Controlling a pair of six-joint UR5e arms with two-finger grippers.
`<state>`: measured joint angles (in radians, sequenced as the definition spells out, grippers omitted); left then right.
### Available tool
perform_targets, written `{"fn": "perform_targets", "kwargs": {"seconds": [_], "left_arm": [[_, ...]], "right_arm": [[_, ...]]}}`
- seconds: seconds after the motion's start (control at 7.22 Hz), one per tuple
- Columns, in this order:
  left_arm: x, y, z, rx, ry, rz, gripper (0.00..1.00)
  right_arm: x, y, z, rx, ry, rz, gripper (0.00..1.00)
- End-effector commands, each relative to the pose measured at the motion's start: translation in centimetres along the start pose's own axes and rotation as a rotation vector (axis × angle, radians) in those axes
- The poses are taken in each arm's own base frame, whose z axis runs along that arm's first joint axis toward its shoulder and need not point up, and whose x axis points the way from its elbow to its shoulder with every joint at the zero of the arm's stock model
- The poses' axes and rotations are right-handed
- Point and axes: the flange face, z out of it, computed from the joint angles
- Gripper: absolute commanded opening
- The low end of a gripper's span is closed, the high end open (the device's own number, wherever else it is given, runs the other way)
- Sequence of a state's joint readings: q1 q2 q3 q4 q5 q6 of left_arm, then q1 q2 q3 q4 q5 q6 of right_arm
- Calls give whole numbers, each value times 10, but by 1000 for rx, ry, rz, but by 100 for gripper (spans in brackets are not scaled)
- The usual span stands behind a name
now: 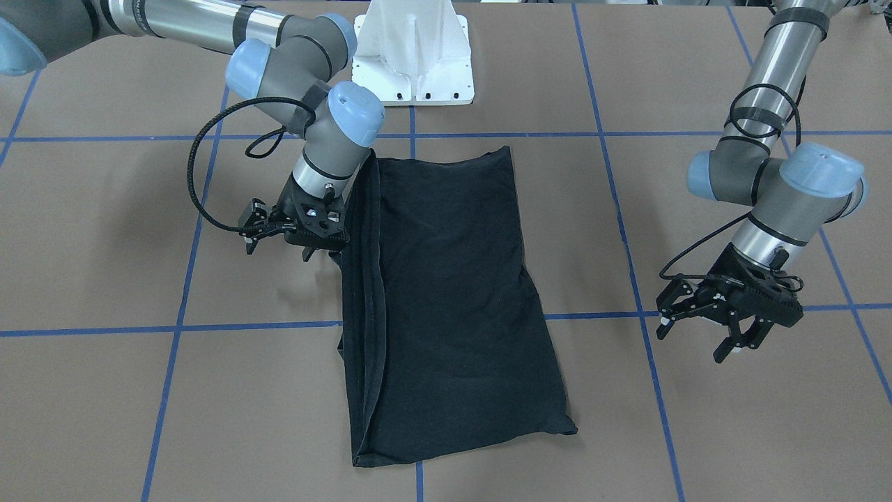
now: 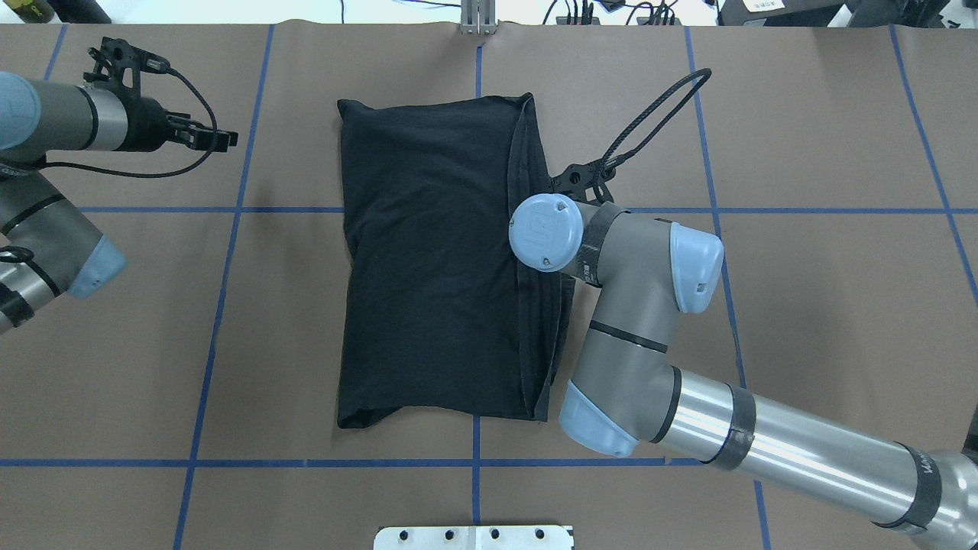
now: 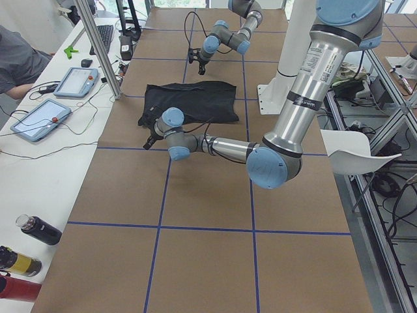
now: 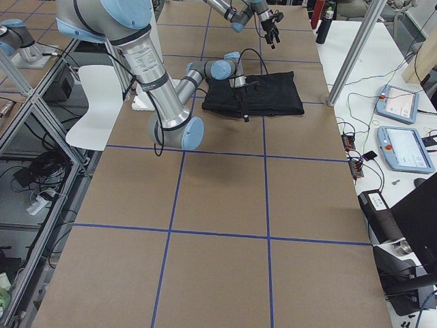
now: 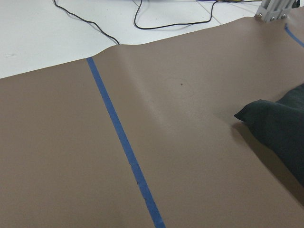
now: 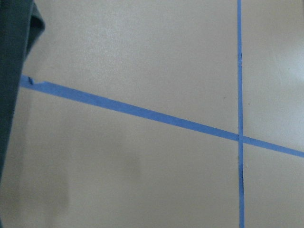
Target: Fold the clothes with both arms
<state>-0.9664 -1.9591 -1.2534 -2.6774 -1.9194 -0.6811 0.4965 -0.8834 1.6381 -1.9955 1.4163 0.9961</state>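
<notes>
We see a wide brown paper-topped table (image 2: 825,321) crossed by blue tape lines. In the overhead view the silver-grey jointed right arm (image 2: 649,321) reaches in from 4 o'clock, and the matching silver-grey left arm (image 2: 53,122) sits out at 9 o'clock. At the table's centre lies the black fabric T-shirt (image 2: 428,260), folded into a flat oblong with only plain black showing. Stacked hems run along its 3 o'clock edge, partly covered by the right wrist. The black two-finger left gripper (image 1: 740,340) hovers at 10 o'clock, well apart from the shirt, fingers spread and empty. The black two-finger right gripper (image 1: 320,247) sits just beside that hemmed edge. Its fingers are also spread and empty.
</notes>
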Motion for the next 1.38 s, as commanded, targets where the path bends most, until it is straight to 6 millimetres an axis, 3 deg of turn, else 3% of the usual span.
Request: {"fn": "perform_targets", "kwargs": {"seconds": [0.0,0.14,0.28,0.42,0.55,0.97,1.25], "left_arm": [[0,0,0,-3,3,0,100],[0,0,0,-3,3,0,100],[0,0,0,-3,3,0,100],[0,1,0,-4,2,1,100],[-1,1,1,-4,2,1,100],[0,1,0,-3,3,0,100],[0,1,0,-3,3,1,100]], "right_arm": [[-10,-15,-66,18,-133,44,100],[-20,-22,-87,25,-174,103,100],[-52,-40,-98,25,-190,160,100],[-100,-60,-82,15,-183,191,100],[-114,-61,-61,4,-157,178,100],[-112,-45,-42,-45,-68,148,100],[-120,-33,-40,-56,-50,129,100]]}}
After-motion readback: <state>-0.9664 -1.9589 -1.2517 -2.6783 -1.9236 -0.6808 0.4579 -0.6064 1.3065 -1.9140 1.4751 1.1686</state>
